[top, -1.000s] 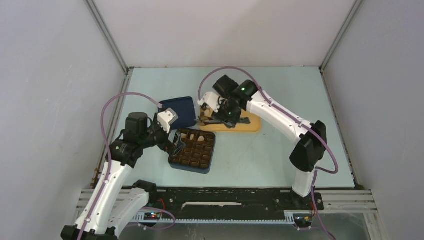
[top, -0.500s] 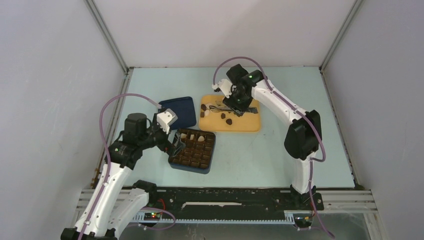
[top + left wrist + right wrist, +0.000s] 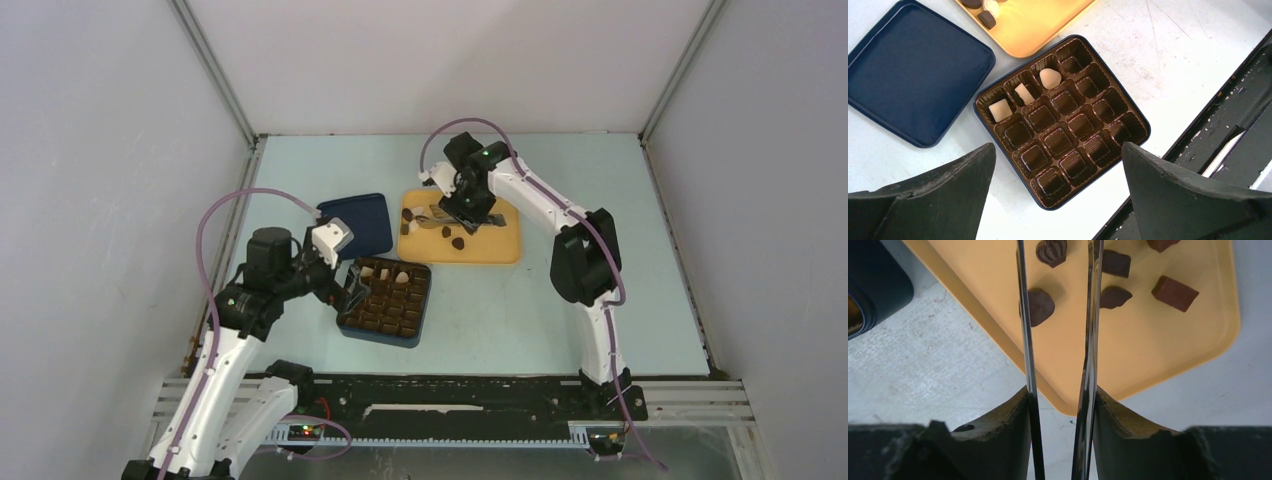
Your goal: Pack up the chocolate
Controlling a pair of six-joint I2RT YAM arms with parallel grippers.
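Three cream-white chocolates lie in the back row of the brown gridded insert of the dark blue box; the box's other cells are empty. Several dark brown chocolates lie on the yellow tray, which also shows in the right wrist view. My right gripper holds thin metal tongs. Their blades stand apart over the tray, with the tips over its left part. My left gripper is open and empty above the box's left side.
The dark blue lid lies upside down left of the tray, behind the box. The black rail with the arm bases runs along the near edge. Grey walls close in the left, back and right.
My right arm has swung from the tray's left end towards its back middle, carrying the tongs. The left arm and the box have hardly moved.
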